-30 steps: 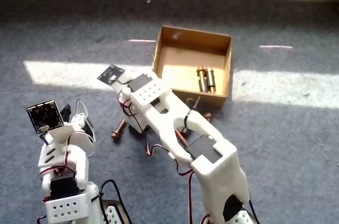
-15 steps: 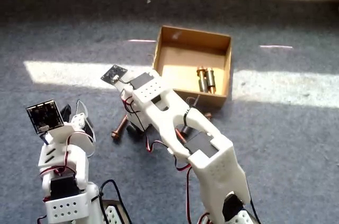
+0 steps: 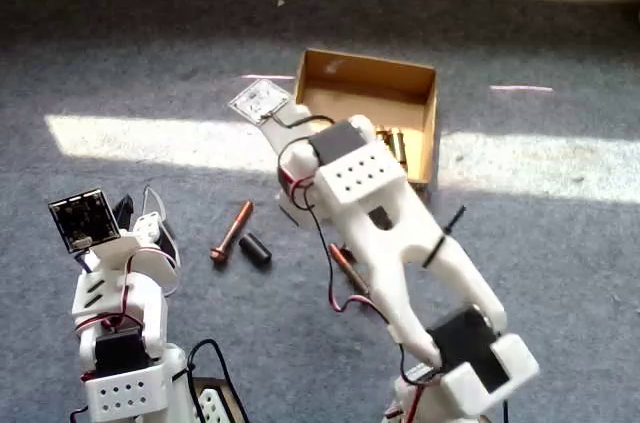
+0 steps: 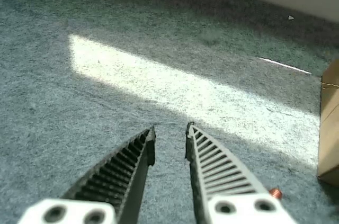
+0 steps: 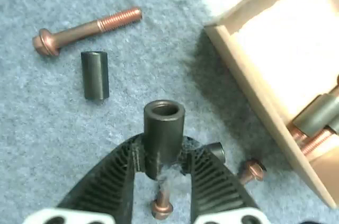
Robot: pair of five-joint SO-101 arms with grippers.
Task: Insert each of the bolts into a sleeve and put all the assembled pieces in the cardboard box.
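Lower left of high view: L arm stands upright by the frame edge. L gripper hangs over grey carpet. Its fingers are a narrow gap apart w/ nothing btwn them. A sunlit strip crosses the carpet ahead of the tips.

Left of centre in high view: loose bolt lies flat on the carpet, head toward lower left. Loose sleeve lies on its side just beside it, not touching.

Centre: R arm stretches from lower right up to the near-left corner of the cardboard box. R gripper is clamped on the held sleeve, open bore facing the wrist cam, just outside the box wall. On the carpet past the fingers lie two more bolts and a third sleeve.

Upper centre-right: the box is open-topped. Assembled pieces lie inside near the front wall, partly hidden by the R arm in high view.
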